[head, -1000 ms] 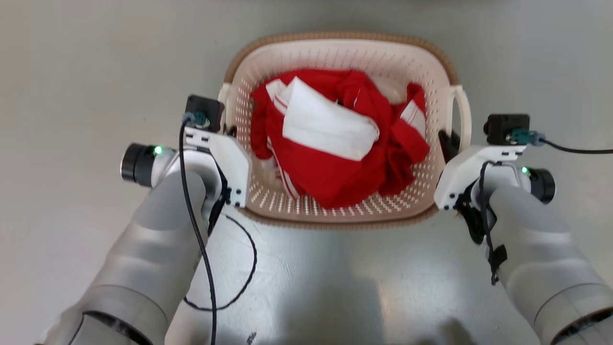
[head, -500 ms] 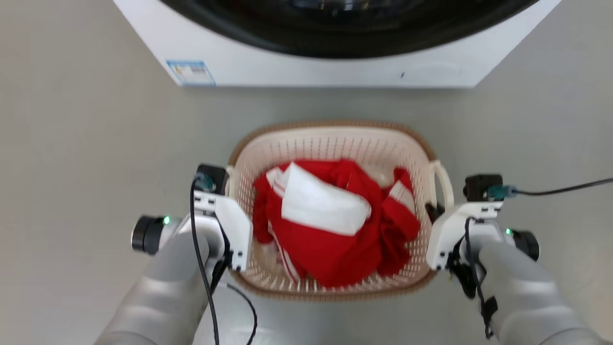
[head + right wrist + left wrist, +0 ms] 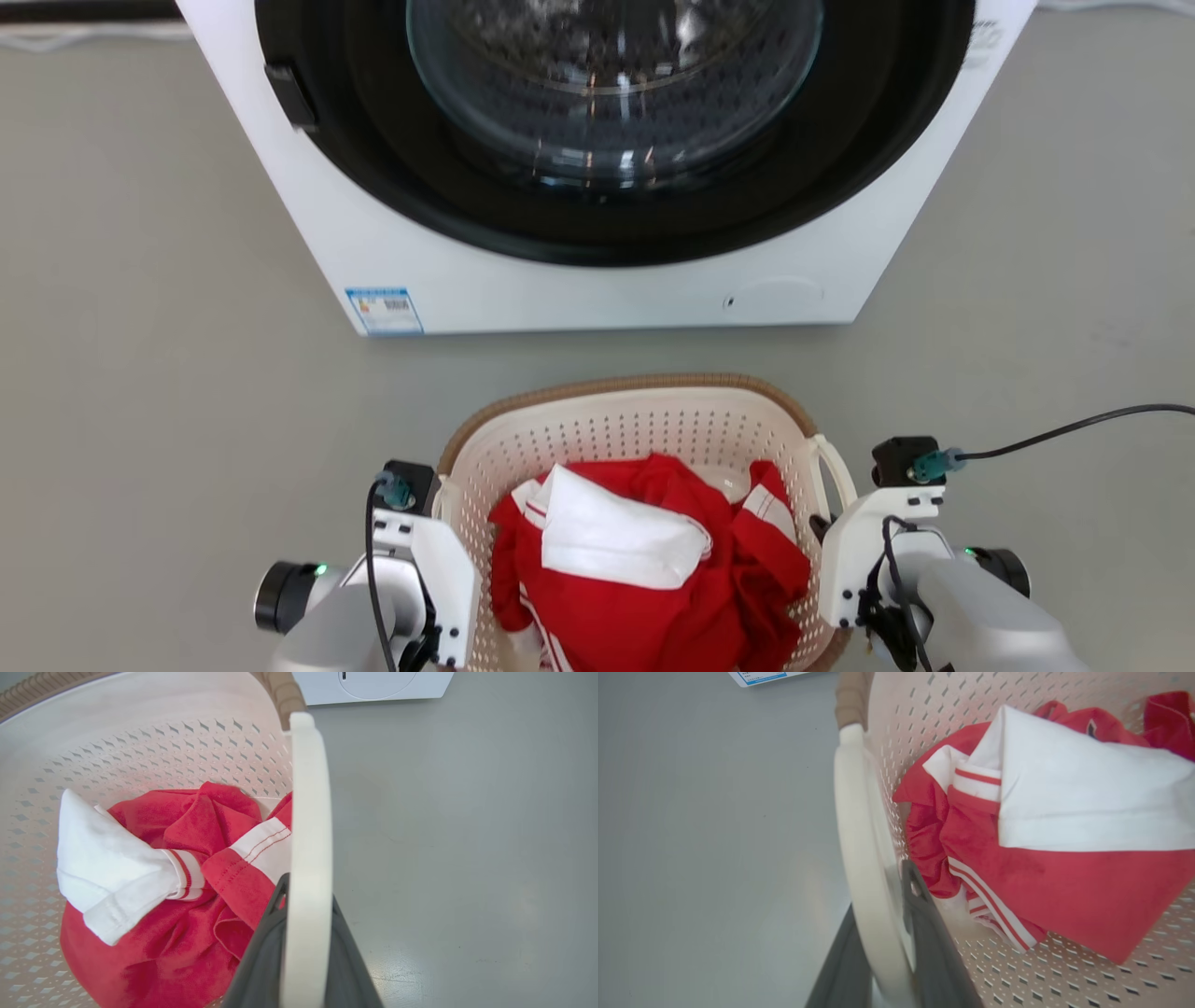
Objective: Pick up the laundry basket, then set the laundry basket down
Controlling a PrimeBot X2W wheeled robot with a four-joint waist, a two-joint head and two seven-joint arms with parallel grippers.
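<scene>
**Both pincers clamping the basket's side handles in front of the washer**

The laundry basket (image 3: 635, 425) is sitting low in the head view, in the middle, between the robot's two arms and on the near side of a white front-loading washer (image 3: 597, 289). Its tan-brown rim is curving along the far edge and its cream perforated walls are facing in on a crumpled red and white garment (image 3: 644, 579), which is lying inside and filling most of the bottom.

The left pincer (image 3: 882, 914) is gripping the left loop handle (image 3: 859, 835). In the left wrist view its two dark fingers are closing on either side of the white band, one outside it and one against the basket wall. The right pincer (image 3: 308, 896) is doing the same on the right loop handle (image 3: 308, 812), with the band running up between its fingers and both of them pressing on it.

The basket is hanging above the grey floor (image 3: 149, 373).

The washer is standing just beyond the basket's far rim, its round glass door (image 3: 611, 84) facing the robot and a small blue-edged label (image 3: 384, 310) showing at its lower left corner. A black cable (image 3: 1074, 427) is trailing off to the right from the right wrist camera.
</scene>
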